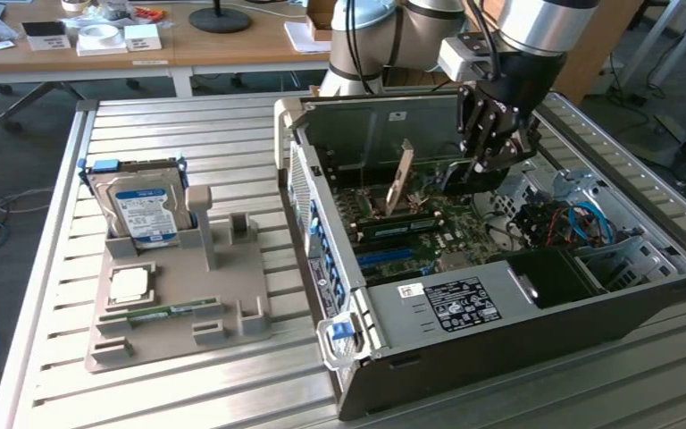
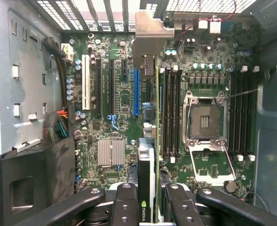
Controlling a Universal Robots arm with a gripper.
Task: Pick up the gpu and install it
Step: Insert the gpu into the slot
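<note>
On my bench the open computer case sits toward 3 o'clock in the exterior view, motherboard facing up. Inside it the graphics card stands on edge over the board, just beside the blue slot, with its metal bracket toward the slotted back wall. My tool is clamped on the card's other end.

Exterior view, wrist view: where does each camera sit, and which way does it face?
Exterior view: off the arm, high, looking down at the open dark metal computer case; silver arm and black gripper show.
Wrist view: on the wrist, facing down onto the green motherboard; black fingers show.
Shared: the motherboard and the thin dark gpu.
</note>
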